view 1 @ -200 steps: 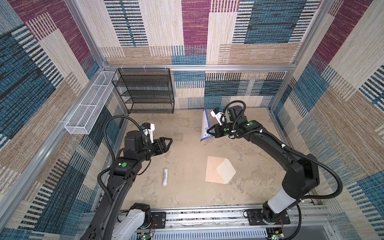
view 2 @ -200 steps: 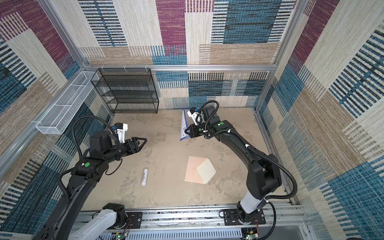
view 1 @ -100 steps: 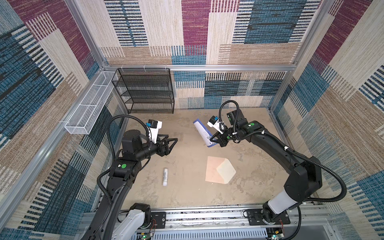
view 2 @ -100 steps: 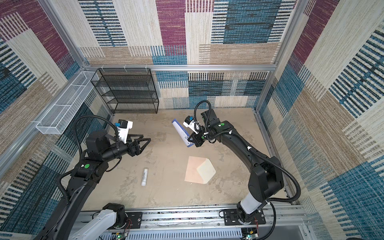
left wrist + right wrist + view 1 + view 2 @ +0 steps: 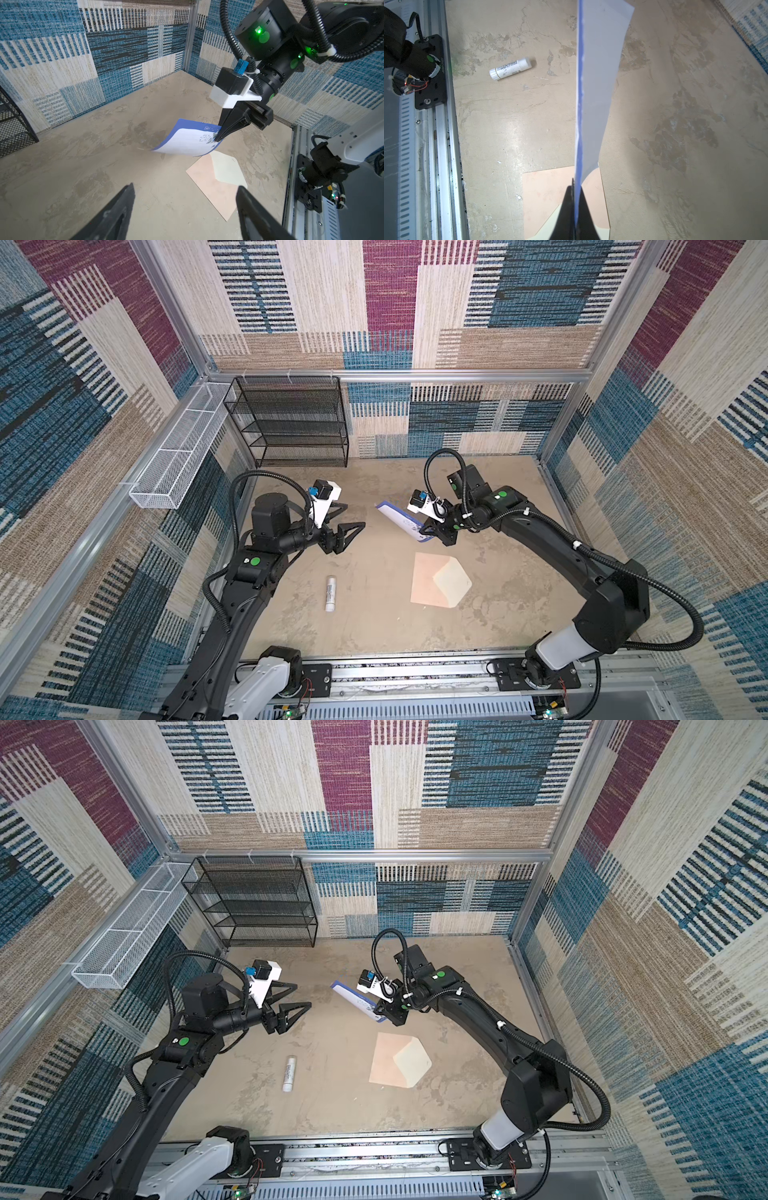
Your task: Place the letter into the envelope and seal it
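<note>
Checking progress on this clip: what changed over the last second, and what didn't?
The right gripper, shut on the letter, carried it forward toward the envelope and swung the sheet out toward the left gripper, which edged toward the middle and spread its jaws wider. Nothing was released. The envelope and the white tube lie where they were.

The letter (image 5: 187, 141) is smooth paper; the envelope (image 5: 207, 187) matt paper; the white tube (image 5: 510, 68) glossy plastic; the rack (image 5: 291, 423) black metal mesh.

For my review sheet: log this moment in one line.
right claw: shut on letter, held aloft | left claw: open, empty | envelope: lying flat, flap open
</note>
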{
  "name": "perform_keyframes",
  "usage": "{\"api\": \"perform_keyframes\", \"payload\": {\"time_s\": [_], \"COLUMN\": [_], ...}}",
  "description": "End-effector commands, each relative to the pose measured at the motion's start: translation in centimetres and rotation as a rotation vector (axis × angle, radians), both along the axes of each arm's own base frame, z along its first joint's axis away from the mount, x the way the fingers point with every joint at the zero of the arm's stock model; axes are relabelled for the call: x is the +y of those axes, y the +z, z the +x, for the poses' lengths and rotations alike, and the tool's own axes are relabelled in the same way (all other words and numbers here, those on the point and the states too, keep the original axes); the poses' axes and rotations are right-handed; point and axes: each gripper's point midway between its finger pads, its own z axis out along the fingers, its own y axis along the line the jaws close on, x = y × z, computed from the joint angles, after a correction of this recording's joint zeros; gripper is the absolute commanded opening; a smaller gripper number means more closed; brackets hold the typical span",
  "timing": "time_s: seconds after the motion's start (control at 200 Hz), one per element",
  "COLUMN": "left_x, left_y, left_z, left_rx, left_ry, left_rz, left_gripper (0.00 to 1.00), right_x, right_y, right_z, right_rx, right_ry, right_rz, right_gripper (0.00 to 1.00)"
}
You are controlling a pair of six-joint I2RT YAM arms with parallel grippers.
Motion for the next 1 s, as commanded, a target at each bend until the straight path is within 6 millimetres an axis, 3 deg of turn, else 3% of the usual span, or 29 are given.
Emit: {"api": "perform_keyframes", "payload": {"time_s": [0.0, 0.255, 0.736, 0.997], "left_x": [-0.7, -1.6, -2.9, -3.3], "left_y": [-0.1, -1.1, -2.0, -2.5], "left_z": [-0.8, -1.6, -2.4, -2.6], "left_rx": [-0.065, -0.080, -0.084, -0.073], "left_ry": [-0.079, -0.141, -0.216, -0.247], "left_rz": [0.053, 0.103, 0.147, 0.165], "left_gripper": [0.80, 0.81, 0.80, 0.72], "right_x": [0.1, 1.0, 2.0, 2.2], "right_y": [0.9, 2.4, 2.9, 3.2], "right_z": [-0.1, -1.4, -3.6, -4.0], "right_rx": [-0.092, -0.204, -0.235, -0.241], "right_ry": [0.048, 0.135, 0.215, 0.234], "right_rz": [-0.001, 0.014, 0.006, 0.002], "right_gripper": [0.00, 0.00, 0.00, 0.00]}}
